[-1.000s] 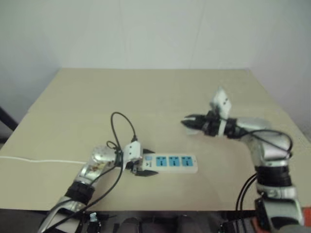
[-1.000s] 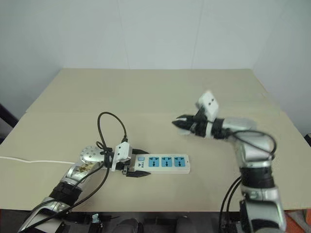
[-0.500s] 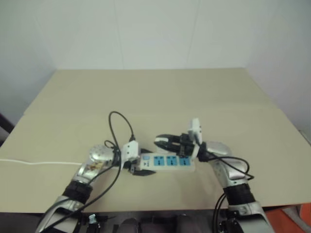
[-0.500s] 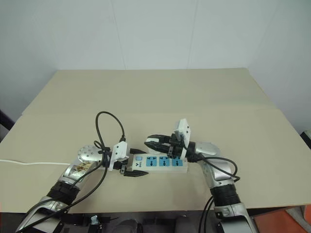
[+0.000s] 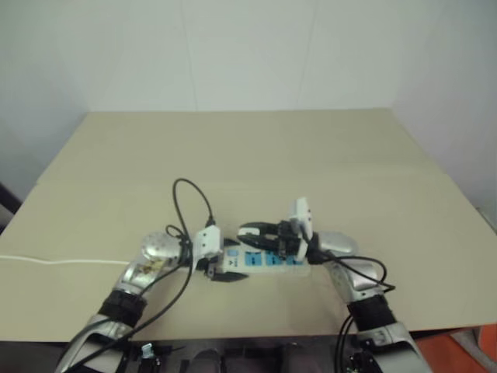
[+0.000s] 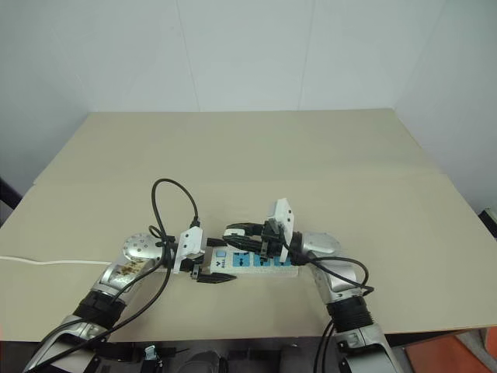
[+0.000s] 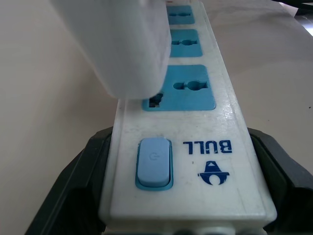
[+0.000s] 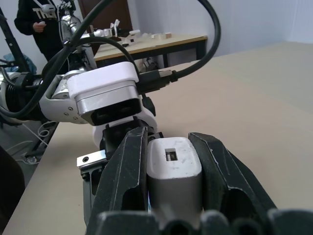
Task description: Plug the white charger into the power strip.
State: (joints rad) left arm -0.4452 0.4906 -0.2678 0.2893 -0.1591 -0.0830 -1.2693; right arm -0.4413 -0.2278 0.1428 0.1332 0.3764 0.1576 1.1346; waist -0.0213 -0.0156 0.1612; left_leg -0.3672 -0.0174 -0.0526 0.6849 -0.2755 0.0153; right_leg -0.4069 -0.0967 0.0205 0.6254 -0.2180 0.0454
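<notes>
The power strip [image 5: 273,259] lies on the tan table, a long white bar with three blue sockets [image 7: 187,87] and a blue switch [image 7: 153,163] at one end. My left gripper [image 5: 231,262] is shut on that switch end, a black finger [image 7: 73,196] pressed to each side. My right gripper [image 5: 247,230] reaches over the strip from the right. It is shut on the white charger [image 8: 173,166], which sits between its black fingers [image 8: 124,171]. In the left wrist view the charger [image 7: 122,44] hangs just above the socket nearest the switch, partly covering it.
The strip's thin white cord [image 5: 62,260] runs off the table's left edge. A black cable [image 5: 194,198] loops up from my left wrist. Beyond the table, the right wrist view shows a person [image 8: 41,19] and another table [image 8: 146,41].
My right gripper has swung left and down from the table's right side to just above the strip, carrying the charger. The left gripper and the strip have stayed put.
</notes>
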